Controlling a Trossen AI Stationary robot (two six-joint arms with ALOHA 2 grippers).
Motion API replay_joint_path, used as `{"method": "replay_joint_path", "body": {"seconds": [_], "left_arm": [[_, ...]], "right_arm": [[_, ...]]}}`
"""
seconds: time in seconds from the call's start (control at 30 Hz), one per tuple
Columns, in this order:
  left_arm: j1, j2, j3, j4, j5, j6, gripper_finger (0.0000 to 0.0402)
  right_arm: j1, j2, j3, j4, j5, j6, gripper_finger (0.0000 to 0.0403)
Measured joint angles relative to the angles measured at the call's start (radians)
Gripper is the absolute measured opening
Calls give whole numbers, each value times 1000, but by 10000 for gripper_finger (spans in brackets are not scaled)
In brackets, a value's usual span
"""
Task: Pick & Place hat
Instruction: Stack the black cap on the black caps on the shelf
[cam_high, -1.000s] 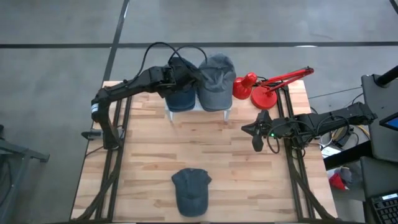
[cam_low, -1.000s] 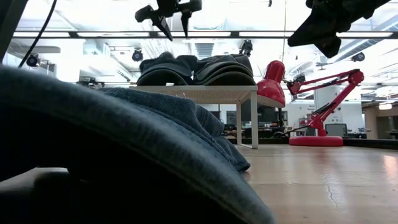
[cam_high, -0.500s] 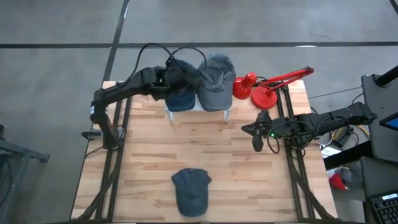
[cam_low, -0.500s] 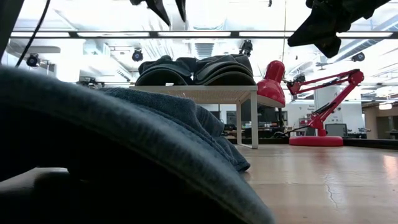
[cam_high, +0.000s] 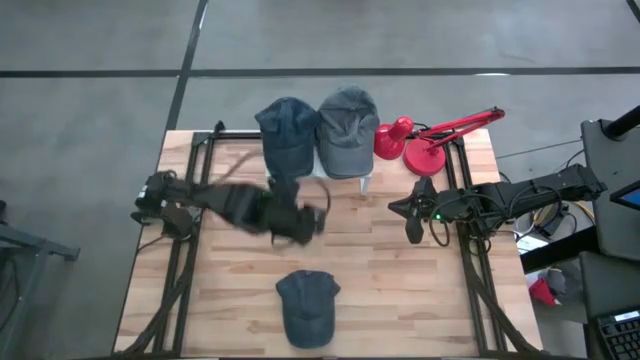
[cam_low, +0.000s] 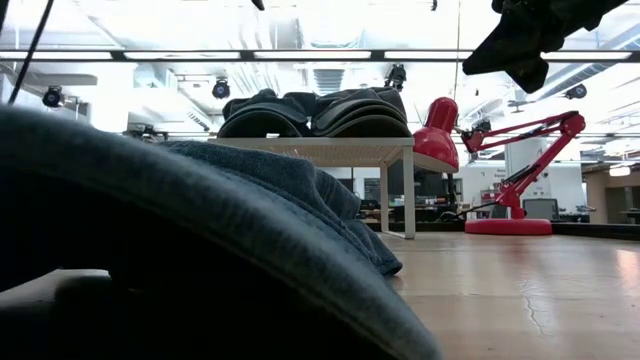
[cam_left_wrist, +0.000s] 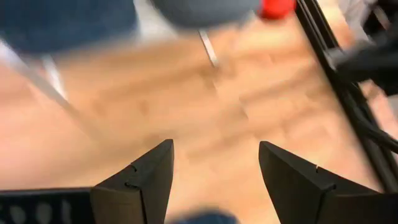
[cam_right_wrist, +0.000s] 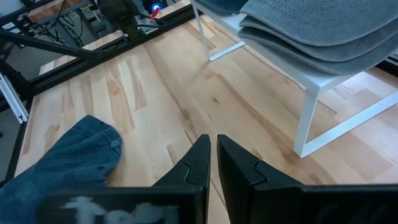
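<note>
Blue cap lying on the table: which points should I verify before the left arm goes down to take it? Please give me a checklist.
1. Left tool open and empty: ok.
2. Blue cap lies alone on bare wood, nothing touching it: ok.
3. Left tool above the cap: not ok; it is over the table middle, between the white stand and the cap.
4. Right tool shut, off at the table's right side: ok.
5. Red lamp outside the path: ok.

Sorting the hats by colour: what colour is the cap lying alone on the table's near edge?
Dark denim blue cap, clearest in the high view.
</note>
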Motion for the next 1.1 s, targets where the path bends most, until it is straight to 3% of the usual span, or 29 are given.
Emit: {"method": "replay_joint_path", "body": {"seconds": [0.2,0.5,0.83,1.1], "left_arm": [[-133,4,-163,216,30,-254,226],[-211,22,-440,620,123,-441,216],[-245,107,-444,618,289,-578,198],[-258,207,-326,430,352,-654,182]], "right_arm": [[0,0,0,0,0,-2,27],[0,0,0,0,0,-2,27],[0,0,0,0,0,-2,27],[0,0,0,0,0,-2,27]]}}
